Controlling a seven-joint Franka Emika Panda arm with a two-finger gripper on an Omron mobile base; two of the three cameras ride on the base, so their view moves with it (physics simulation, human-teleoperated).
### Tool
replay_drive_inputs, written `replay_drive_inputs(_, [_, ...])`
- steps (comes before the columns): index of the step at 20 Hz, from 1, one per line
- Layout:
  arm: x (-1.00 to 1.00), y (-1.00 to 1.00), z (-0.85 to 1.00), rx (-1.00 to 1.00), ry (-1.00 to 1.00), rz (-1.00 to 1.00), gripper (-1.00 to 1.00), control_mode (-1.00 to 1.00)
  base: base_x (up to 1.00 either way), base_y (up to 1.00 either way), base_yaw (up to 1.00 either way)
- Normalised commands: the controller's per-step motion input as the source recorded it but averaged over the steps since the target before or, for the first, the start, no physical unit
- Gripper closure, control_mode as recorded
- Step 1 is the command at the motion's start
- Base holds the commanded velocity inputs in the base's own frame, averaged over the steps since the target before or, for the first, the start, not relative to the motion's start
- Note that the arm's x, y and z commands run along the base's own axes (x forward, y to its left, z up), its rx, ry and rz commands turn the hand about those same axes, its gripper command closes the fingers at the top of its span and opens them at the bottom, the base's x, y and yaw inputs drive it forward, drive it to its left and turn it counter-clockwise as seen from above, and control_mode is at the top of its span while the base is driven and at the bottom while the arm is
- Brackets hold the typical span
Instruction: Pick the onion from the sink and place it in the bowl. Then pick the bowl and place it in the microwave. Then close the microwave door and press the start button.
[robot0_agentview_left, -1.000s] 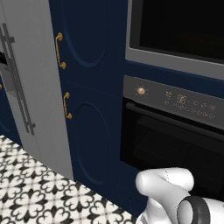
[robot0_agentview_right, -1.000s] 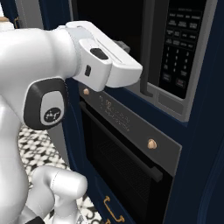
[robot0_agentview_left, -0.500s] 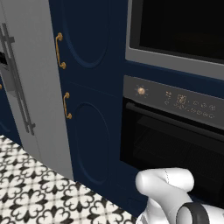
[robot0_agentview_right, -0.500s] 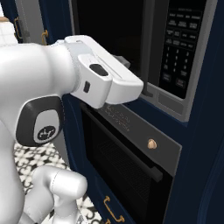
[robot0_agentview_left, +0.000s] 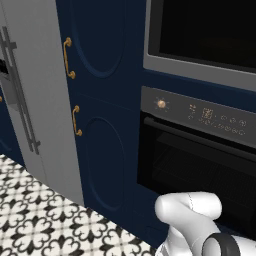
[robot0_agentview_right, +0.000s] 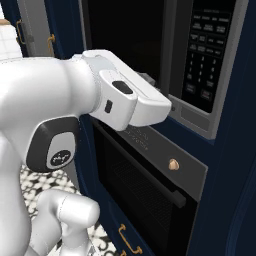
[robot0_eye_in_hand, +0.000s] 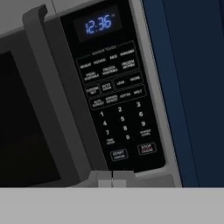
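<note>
Hand view: microwave (robot0_eye_in_hand: 87, 100) control panel front and centre, clock reads 12:36 at 12 o'clock on the panel, keypad below it, start button (robot0_eye_in_hand: 118, 154) low on the panel at about 6 o'clock, with a red-lettered stop key just beside it at its 3 o'clock. Microwave door (robot0_eye_in_hand: 39, 109) sits at 9 o'clock of the panel, grey frame flush against the panel edge, black glass dark, so it reads as shut.

Judgement: onion and bowl steps look done, door step done, we're on the last step, the start press. I can't confirm the bowl is inside; the glass shows nothing.

Gripper (robot0_eye_in_hand: 112, 178): the finger tips show as two small grey blocks pressed together at the bottom edge, at 6 o'clock, so the claw is closed and empty. The start button lies just above the tips and a touch toward 1 o'clock.

Next move, as I judge it: small shift toward 1 o'clock to centre on the button, then push straight in along the hand axis. Risk is clipping the stop key, which sits right next to it.

Right base view gives what the hand view can't: the white hand (robot0_agentview_right: 132, 97) reaching to the lower edge of the microwave front, close to the face, and the black oven (robot0_agentview_right: 150, 185) with its brass knob directly below at 6 o'clock.

Left base view adds the room: the oven front, navy cabinet doors (robot0_agentview_left: 95, 125) at its 9 o'clock, grey fridge (robot0_agentview_left: 30, 100) further out, patterned floor (robot0_agentview_left: 45, 220) at 7 o'clock.
</note>
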Motion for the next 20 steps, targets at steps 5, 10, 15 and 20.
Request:
replay_drive_inputs(5, [0.08, -0.03, -0.11, 0.0, 0.0, 0.0, 1.0, -1.0, 0.0, 0.0, 0.0])
replay_drive_inputs(10, [0.23, -0.05, -0.13, 0.0, 0.0, 0.0, 1.0, -1.0, 0.0, 0.0, 0.0])
replay_drive_inputs(15, [0.17, -0.21, 0.0, 0.0, 0.0, 0.0, 1.0, -1.0, 0.0, 0.0, 0.0])
replay_drive_inputs(20, [0.13, -0.31, -0.08, 0.0, 0.01, 0.0, 1.0, -1.0, 0.0, 0.0, 0.0])
